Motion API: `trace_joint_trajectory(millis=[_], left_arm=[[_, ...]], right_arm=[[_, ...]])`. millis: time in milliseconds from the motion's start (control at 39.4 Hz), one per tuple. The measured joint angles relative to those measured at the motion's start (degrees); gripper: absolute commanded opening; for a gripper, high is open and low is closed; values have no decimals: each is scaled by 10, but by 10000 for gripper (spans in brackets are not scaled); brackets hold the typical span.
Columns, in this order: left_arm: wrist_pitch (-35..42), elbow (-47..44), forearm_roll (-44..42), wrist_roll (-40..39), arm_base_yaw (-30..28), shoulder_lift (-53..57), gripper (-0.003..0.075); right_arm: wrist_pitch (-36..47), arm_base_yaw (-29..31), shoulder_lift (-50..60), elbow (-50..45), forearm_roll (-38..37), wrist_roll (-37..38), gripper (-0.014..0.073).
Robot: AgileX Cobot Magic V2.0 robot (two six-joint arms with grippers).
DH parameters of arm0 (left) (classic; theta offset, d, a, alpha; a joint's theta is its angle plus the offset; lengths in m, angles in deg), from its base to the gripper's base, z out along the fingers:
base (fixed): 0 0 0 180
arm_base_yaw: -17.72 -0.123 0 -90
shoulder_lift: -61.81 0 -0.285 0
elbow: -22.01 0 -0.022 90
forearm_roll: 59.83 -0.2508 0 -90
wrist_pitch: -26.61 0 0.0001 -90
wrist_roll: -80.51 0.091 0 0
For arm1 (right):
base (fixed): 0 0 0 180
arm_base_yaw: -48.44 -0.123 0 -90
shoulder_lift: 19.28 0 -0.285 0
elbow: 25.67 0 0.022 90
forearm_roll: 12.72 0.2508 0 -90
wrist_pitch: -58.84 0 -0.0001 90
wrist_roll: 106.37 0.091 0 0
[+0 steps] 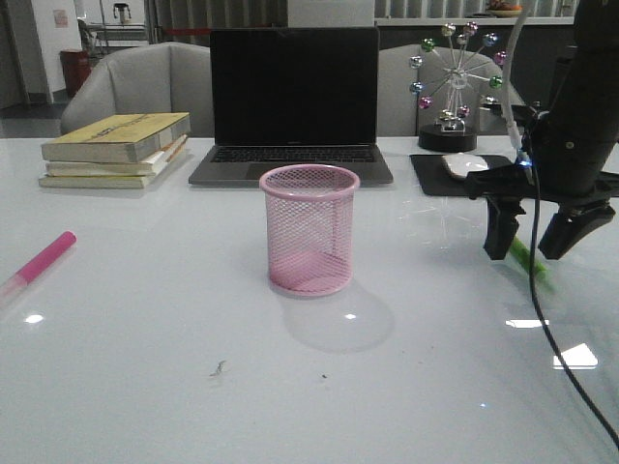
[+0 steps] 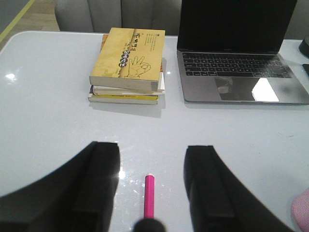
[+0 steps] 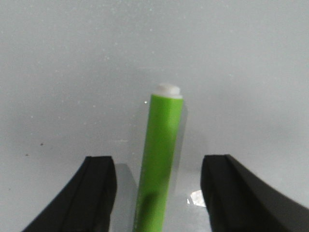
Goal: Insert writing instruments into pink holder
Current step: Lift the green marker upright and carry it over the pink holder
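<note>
Right wrist view: smooth green cylindrical marker (image 3: 159, 164) lies between spread black fingers (image 3: 99, 193); pink mesh cup (image 1: 309, 229) upright in the front view.

At the right edge of the front frame stands the robot's right arm (image 1: 580, 106), a bulky matte-black body. A pale grey-white hose (image 1: 510, 68) curves along its upper left side, and a thin black cable (image 1: 556, 367) trails toward the lower right corner. A small blue light (image 1: 525, 162) glows at the wrist. The right gripper (image 1: 534, 237) has two thick, black, tapered fingers (image 1: 500, 232). The left gripper (image 2: 152, 193), at the bottom of its wrist frame, shows the same broad black fingers (image 2: 99, 188) with flat inner faces.
</note>
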Motion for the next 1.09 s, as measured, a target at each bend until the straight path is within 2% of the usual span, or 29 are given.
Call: trace_joint_trajectory(millis=[102, 203, 254, 508, 711, 863, 1092], left_arm=[[0, 0, 0, 0, 0, 0, 374], [0, 0, 0, 0, 0, 0, 374], [0, 0, 0, 0, 0, 0, 375], [2, 0, 0, 0, 0, 0, 374], [10, 0, 0, 0, 0, 0, 374], [11, 0, 4, 0, 0, 0, 374], [12, 0, 4, 0, 0, 0, 374]], right_arm=[[0, 0, -4, 2, 0, 0, 228], [3, 0, -5, 4, 5, 0, 36], [3, 0, -5, 4, 7, -1, 71], [1, 0, -11, 26, 35, 0, 57], [50, -9, 29, 30, 54, 0, 57], [98, -39, 79, 30, 54, -3, 57], [192, -118, 127, 21, 27, -3, 57]])
